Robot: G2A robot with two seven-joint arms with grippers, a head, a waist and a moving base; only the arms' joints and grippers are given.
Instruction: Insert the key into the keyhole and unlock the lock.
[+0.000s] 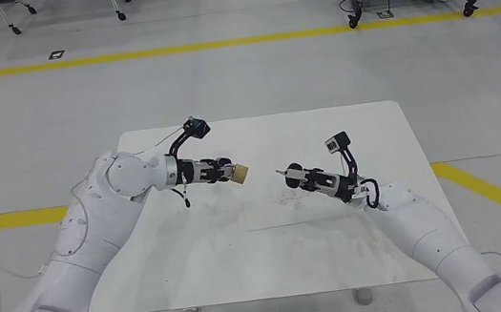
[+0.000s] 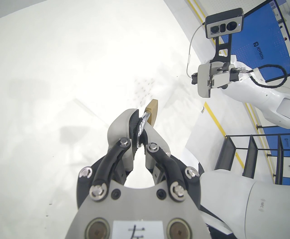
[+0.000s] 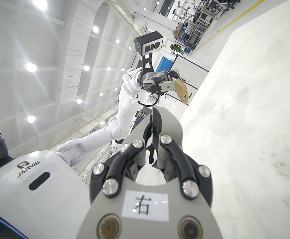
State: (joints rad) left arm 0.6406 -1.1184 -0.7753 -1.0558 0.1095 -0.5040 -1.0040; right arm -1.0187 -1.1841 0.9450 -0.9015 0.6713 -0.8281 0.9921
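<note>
L gripper (image 2: 141,123) is clamped on the silver shackle (image 2: 143,121) of a brass padlock (image 2: 153,111). The lock body sticks out past the fingertips, held in the air over the white table (image 1: 339,240).

R gripper (image 3: 155,115) faces it from the other side, fingers pressed together. A thin sliver pokes out past the tips. I take it for the key (image 3: 153,110), seen edge-on and too slim to be sure.

From above, the two grippers point at each other near mid-table w/ a small gap btwn them, not touching. The padlock lies straight ahead of the R gripper, toward the robot's left. Its long axis runs shackle to base, roughly in line w/ the R gripper's reach but tilted a bit off it. The base w/ the keyhole (image 3: 185,96) is turned toward the key.

My read: insertion not yet begun. The R arm carries the key, so it looks like the one to close the gap. The blade must line up w/ the lock's long axis before I push in. A small angle error would likely make the tip skid off the brass base.
</note>
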